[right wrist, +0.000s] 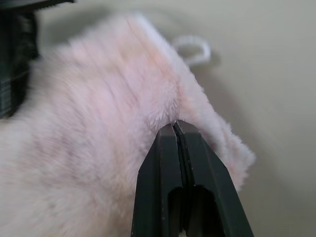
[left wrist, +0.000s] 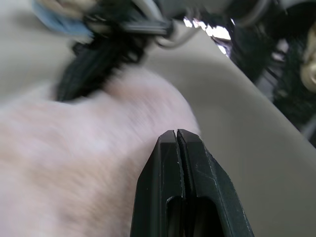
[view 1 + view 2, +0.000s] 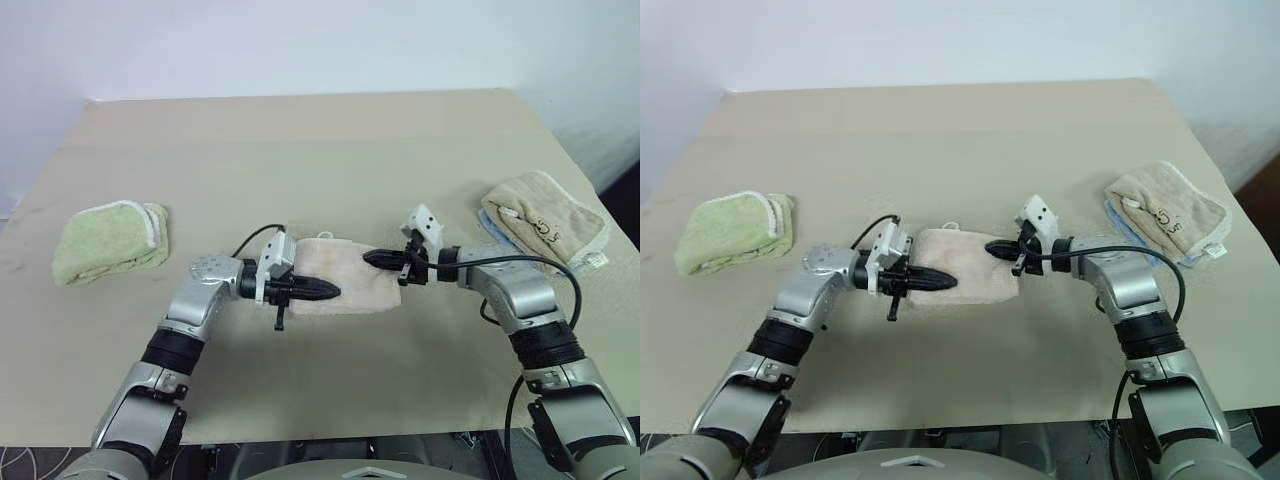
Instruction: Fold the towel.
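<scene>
pale pink towel, folded, fluffy, white loop

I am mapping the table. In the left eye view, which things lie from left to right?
Green towel → left claw → pink towel → right claw → tan towel.

A bare test room, likely a lab: a plain beige counter against blank white walls, with folded towels laid out at nine o'clock and three o'clock.
</scene>
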{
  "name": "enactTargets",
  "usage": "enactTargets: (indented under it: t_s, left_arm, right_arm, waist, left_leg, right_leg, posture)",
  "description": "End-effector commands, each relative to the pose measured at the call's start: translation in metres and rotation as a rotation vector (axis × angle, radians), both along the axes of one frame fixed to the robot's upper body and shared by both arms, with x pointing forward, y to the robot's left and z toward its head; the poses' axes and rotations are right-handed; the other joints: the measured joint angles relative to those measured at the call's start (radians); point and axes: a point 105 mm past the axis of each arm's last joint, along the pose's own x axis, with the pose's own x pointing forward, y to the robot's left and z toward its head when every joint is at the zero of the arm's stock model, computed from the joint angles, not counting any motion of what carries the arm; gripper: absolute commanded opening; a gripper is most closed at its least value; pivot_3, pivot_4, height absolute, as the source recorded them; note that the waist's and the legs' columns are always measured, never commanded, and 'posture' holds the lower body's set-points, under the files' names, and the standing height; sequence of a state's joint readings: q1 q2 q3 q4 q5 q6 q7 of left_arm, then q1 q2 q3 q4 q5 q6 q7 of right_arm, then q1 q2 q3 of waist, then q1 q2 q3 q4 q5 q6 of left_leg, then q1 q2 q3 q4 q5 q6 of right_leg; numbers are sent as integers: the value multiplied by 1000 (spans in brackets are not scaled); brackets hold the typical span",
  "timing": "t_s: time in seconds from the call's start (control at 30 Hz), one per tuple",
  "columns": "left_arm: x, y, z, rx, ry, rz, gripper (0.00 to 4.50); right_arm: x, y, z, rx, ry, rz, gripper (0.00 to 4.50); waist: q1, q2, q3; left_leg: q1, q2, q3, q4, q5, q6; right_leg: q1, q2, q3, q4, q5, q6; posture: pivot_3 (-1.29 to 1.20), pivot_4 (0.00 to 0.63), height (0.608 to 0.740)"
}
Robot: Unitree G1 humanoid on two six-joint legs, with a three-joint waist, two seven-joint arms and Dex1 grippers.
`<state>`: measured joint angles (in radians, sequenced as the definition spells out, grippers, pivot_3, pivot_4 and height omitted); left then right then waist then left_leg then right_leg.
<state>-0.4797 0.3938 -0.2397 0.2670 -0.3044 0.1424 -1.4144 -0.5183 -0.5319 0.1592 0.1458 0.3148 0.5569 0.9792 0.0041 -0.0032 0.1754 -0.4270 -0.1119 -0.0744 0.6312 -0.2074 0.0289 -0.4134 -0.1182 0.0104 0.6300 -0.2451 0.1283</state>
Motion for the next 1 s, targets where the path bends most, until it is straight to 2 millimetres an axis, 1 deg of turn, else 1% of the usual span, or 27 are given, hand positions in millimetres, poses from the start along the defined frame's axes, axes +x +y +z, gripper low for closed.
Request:
enactTargets:
  t_s: [0.03, 0.1, 0.17, 0.43, 0.8, 0.83, 0.87, 0.9, 0.93, 0.97, 1.0]
  left_arm:
    - [-5, -1, -20, 99, -17, -18, 70]
    - [-2, 0, -30, 139, -17, 9, 70]
    - [0, 0, -34, 155, -28, 26, 70]
    - [1, 0, -35, 157, -37, 28, 70]
    - [1, 0, -35, 157, -37, 28, 70]
    - [9, 2, -4, 63, -53, 63, 70]
    - [12, 4, 19, -6, -65, 79, 70]
    - [13, 6, 35, -51, -71, 85, 70]
    - [15, 26, 60, -113, -69, 148, 70]
    - [15, 41, 75, -141, -66, 189, 0]
    - [13, 50, 84, -159, -67, 219, 0]
  right_arm:
    - [5, 3, 0, -34, -29, 1, 0]
    - [6, 5, 0, -36, -26, 2, 0]
    - [6, 5, -1, -38, -28, 6, 0]
    - [6, 5, -1, -38, -29, 8, 0]
    - [6, 5, -1, -38, -29, 8, 0]
    - [-2, 4, 21, 44, -46, 48, 0]
    - [-10, 3, 38, 100, -61, 85, 0]
    - [-16, 2, 48, 136, -70, 112, 0]
    - [-26, -9, 65, 160, -93, 124, 0]
    - [-32, -17, 74, 163, -105, 124, 373]
    - [-37, -22, 79, 162, -113, 125, 587]
  waist:
    - [0, 0, 0]
    - [1, 0, 0]
    - [1, 1, -1]
    - [1, 1, -1]
    - [2, 1, -1]
    - [3, 1, -1]
    - [4, 1, 0]
    - [5, 1, 0]
    - [5, 0, 1]
    - [4, 0, 2]
    - [3, 0, 2]
  left_leg:
    - [0, 0, 0, 0, 0, 0]
    - [1, 0, 0, 0, 0, 0]
    - [2, 0, 0, 0, 0, 0]
    - [5, 0, 0, 1, 0, 0]
    - [6, 1, 0, 1, 0, -1]
    - [6, 1, 0, 1, 0, -1]
    - [6, 1, 0, 1, 0, -1]
    - [4, 1, -1, 1, 0, -1]
    - [0, 1, -1, 2, 0, 0]
    - [-2, 1, -1, 2, 0, 0]
    - [-4, 1, -1, 2, 1, 0]
  right_leg:
    - [0, 0, 0, 0, 0, 0]
    - [0, 0, 0, 0, 0, 0]
    - [1, 0, 0, 0, 0, 0]
    - [5, 0, 0, -2, 0, 0]
    - [5, 0, 0, -2, 0, 0]
    - [5, 0, 0, -2, 0, 0]
    - [5, 0, 0, -1, 0, 0]
    - [4, 0, 0, -2, 0, 0]
    - [1, 0, 0, 0, 0, 0]
    - [0, 1, 0, 0, 0, 0]
    - [-3, 1, 0, 1, 0, 0]
  posture:
    - [0, 150, 728]
    - [0, 150, 728]
    - [0, 150, 728]
    - [0, 150, 728]
    - [0, 150, 728]
    - [0, 150, 728]
    - [0, 150, 728]
    - [0, 150, 728]
    - [0, 150, 728]
    - [0, 150, 728]
    - [0, 150, 728]
